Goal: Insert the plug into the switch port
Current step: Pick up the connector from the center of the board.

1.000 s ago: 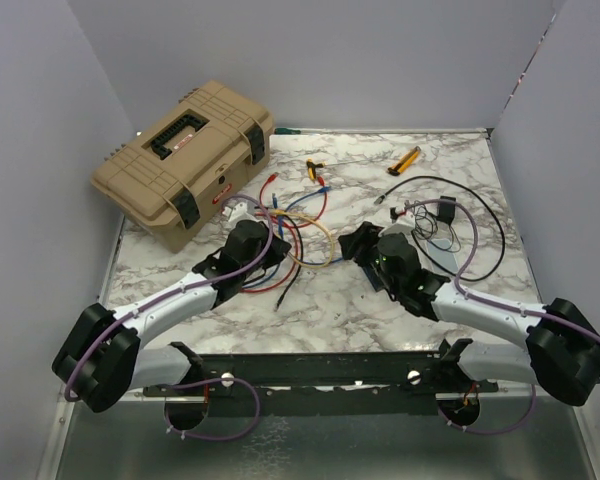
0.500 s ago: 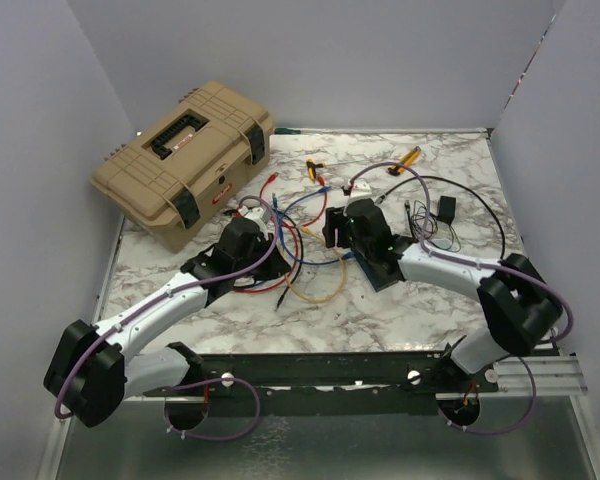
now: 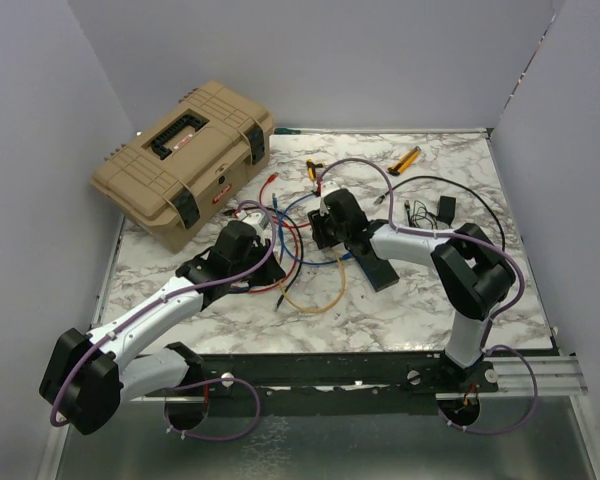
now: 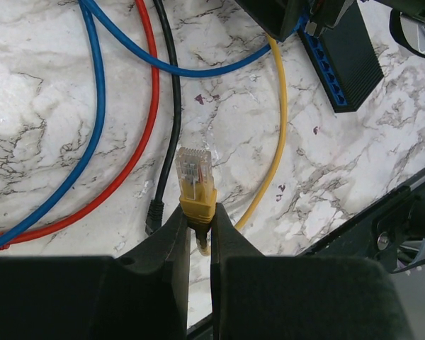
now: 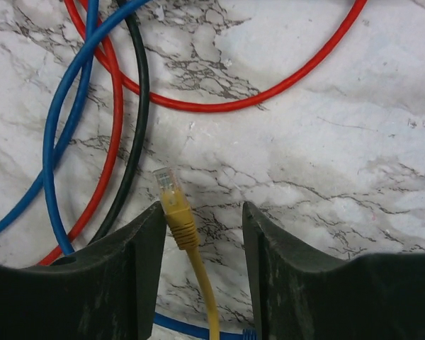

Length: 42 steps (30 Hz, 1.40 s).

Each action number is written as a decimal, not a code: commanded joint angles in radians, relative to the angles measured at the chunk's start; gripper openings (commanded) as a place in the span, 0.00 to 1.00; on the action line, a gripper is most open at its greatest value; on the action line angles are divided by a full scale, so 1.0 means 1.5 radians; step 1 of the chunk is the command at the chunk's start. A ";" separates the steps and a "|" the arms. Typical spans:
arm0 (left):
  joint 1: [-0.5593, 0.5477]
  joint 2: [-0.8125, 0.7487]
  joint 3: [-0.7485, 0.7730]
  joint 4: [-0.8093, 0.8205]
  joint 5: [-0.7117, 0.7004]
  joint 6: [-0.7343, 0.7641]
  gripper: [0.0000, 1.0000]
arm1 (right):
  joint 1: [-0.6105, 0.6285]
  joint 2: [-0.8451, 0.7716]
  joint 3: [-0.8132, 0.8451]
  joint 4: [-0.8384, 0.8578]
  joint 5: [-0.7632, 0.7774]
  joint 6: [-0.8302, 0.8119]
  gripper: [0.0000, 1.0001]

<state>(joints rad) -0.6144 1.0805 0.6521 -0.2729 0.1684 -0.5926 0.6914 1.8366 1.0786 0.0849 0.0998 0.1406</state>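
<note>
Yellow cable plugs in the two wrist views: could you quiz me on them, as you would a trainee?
1. True or false: the left tool is shut on a yellow plug.
2. What lies between the open fingers of the right tool? A) a coin B) a second yellow plug C) nothing
3. Fill in: in the left wrist view, the ports along the edge of the switch are ___ in colour.

Key: 1 true. 2 B. 3 blue.
</note>
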 commanded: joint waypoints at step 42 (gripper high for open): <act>-0.249 0.208 0.026 0.377 -0.363 0.091 0.78 | 0.004 -0.222 -0.109 -0.260 0.138 0.564 0.01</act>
<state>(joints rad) -0.9497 1.3361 0.7258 0.0223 -0.4332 -0.4786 0.6884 1.5238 0.9371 -0.2871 0.2653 0.9092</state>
